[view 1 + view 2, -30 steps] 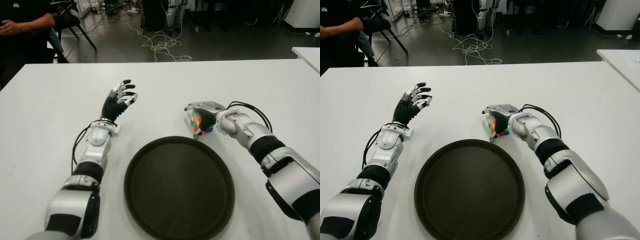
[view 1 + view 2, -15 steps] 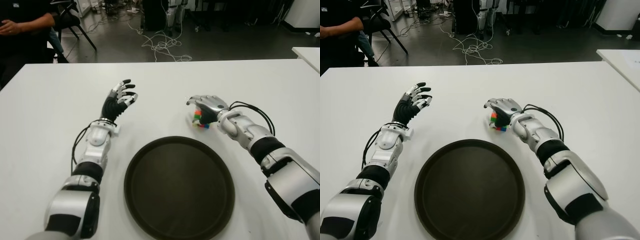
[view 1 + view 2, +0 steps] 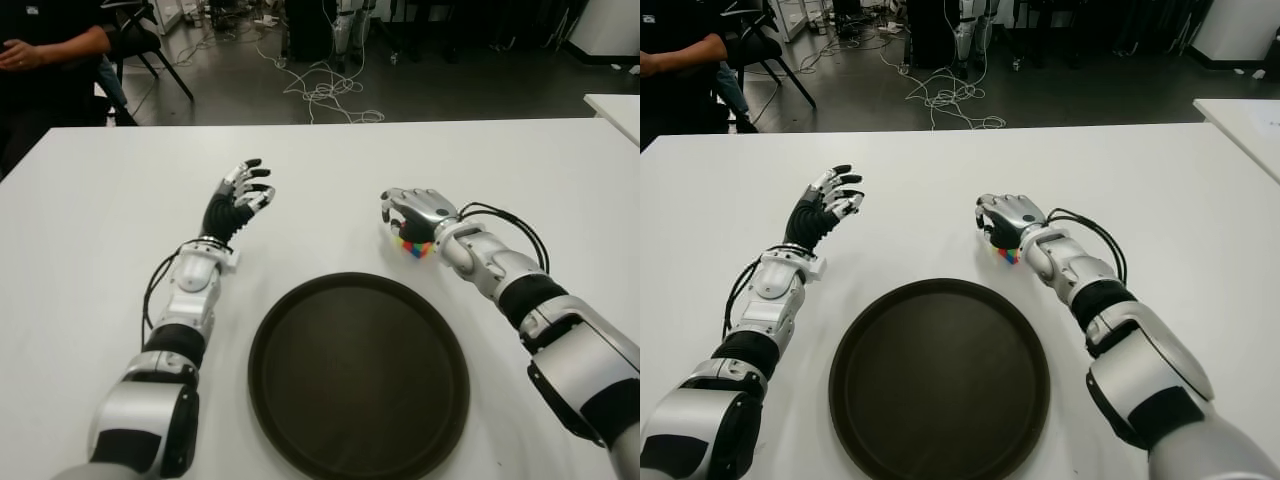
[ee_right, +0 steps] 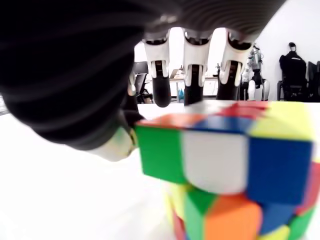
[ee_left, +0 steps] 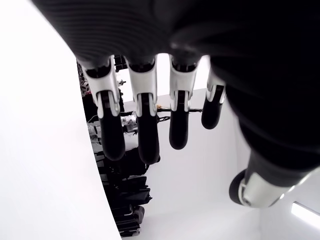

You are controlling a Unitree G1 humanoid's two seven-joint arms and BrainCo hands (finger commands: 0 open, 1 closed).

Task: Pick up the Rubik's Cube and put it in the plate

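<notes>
Right hand (image 3: 415, 212) now covering cube (image 3: 414, 247) on tabletop (image 3: 90, 200), fingers draped, not gripping; cube dropped short of plate (image 3: 358, 375), regrasp needed.

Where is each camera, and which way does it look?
Eye views: on the head, looking down at the table, plate, both arms.
Left wrist: under the left hand, along its open fingers.
Right wrist: under the right hand, at the cube.
Shared: the cube shows in eye and right wrist views.
</notes>
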